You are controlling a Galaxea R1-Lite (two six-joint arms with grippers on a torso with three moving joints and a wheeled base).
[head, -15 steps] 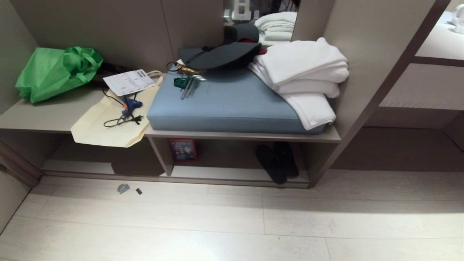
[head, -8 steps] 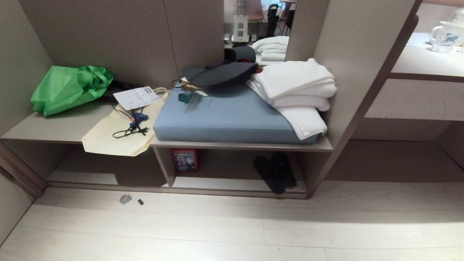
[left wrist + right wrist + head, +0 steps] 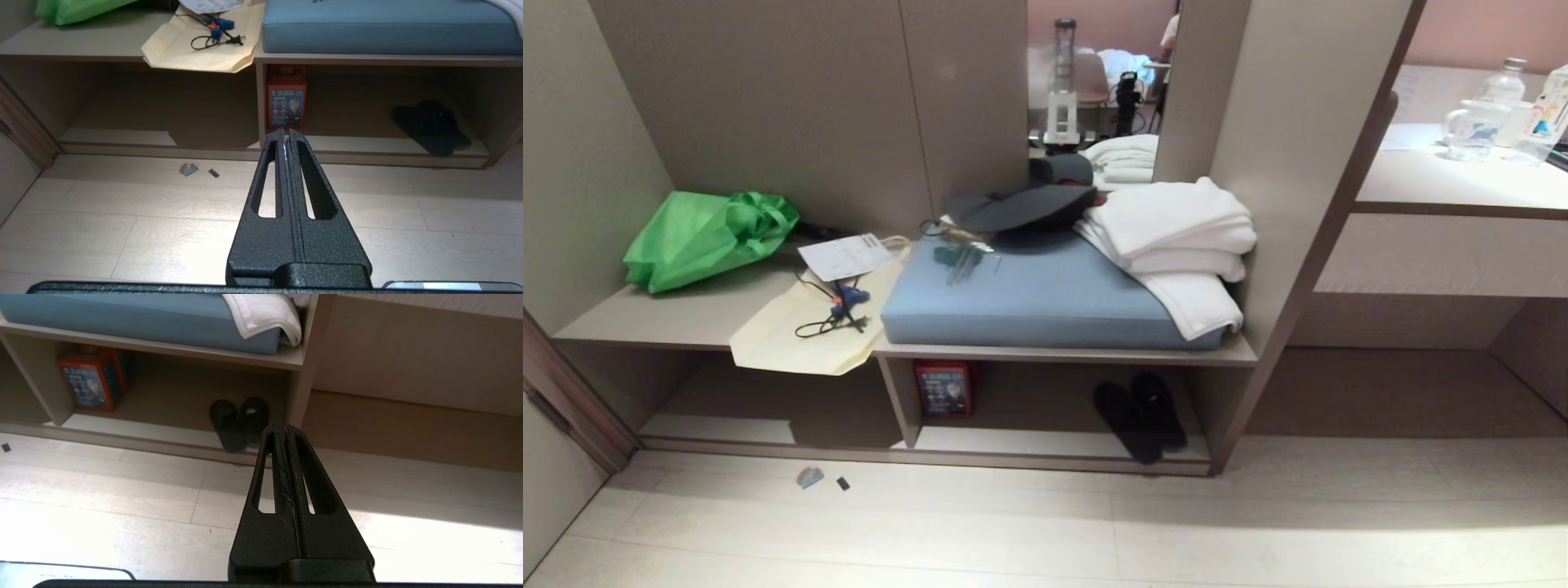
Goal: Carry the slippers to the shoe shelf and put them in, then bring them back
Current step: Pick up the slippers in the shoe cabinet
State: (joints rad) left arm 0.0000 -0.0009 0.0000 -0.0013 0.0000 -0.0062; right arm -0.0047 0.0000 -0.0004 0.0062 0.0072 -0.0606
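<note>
The dark slippers lie side by side inside the shoe shelf, at the right end of its right-hand cubby, toes toward the floor. They also show in the left wrist view as slippers and in the right wrist view as slippers. My left gripper is shut and empty, held over the floor short of the shelf's divider. My right gripper is shut and empty too, over the floor just in front of the slippers. Neither arm shows in the head view.
A red box stands in the cubby left of the slippers. On the bench above lie a blue cushion, white towels, a black hat, a cream bag and a green bag. Two small scraps lie on the floor.
The whole head view has shifted downward in the picture as the camera tilted up, so more of the mirror and the right-hand counter shows. The slippers have stayed in the cubby.
</note>
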